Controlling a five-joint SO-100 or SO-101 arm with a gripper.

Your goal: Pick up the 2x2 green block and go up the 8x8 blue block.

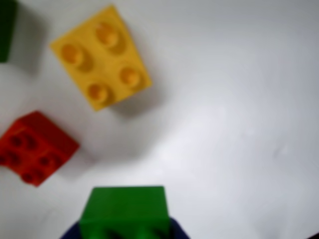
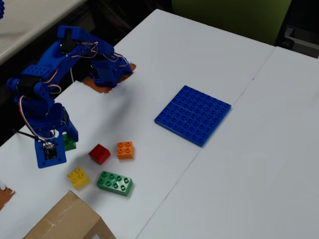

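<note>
Red brick [image 2: 99, 154] as landmark, on white table [image 2: 199, 55]. Orange brick [image 2: 125, 150] just right of it in fixed view, apart. Yellow brick [image 2: 78, 178] below-left of it. Long green brick [image 2: 115, 183] below it, slightly right. Cardboard box [image 2: 65, 221] farther below-left, at table edge.

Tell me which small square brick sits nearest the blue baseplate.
The small orange plastic brick; the red, yellow and green ones lie farther left.

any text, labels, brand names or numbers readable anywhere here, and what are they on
None can be read in either view.
Stud tops of the yellow brick and red brick: blurred in the wrist view, nothing legible.
Blue baseplate, cardboard box, blue arm: no print or label visible.
</note>
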